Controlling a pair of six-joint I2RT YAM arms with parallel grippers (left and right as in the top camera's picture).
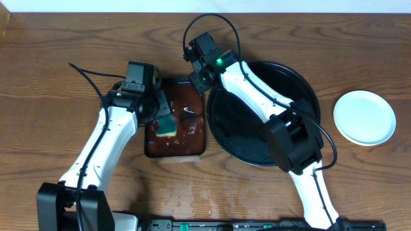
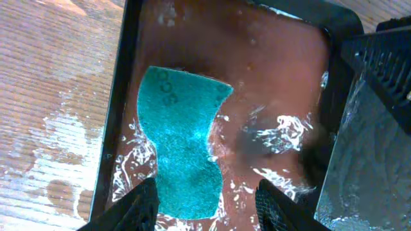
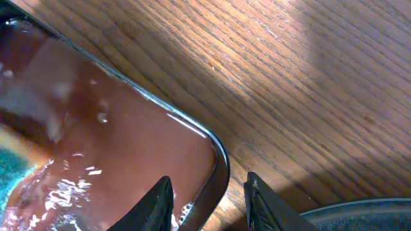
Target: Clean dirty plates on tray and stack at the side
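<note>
Hovering my left gripper (image 2: 205, 205), jaws spread, above the sponge (image 2: 183, 141); right gripper (image 3: 209, 200) spread astride the rim of the brown tray (image 3: 219, 168).

We saw a brown, wood-grained tabletop (image 1: 51, 51). At three o'clock lay a pale mint-white plate (image 1: 364, 117). The round tray (image 1: 302, 80) was glossy black. The rectangular tray (image 2: 121, 77) was dark-rimmed with reddish-brown water. The sponge (image 2: 183, 147) showed speckled teal, with a yellow edge overhead.
</note>
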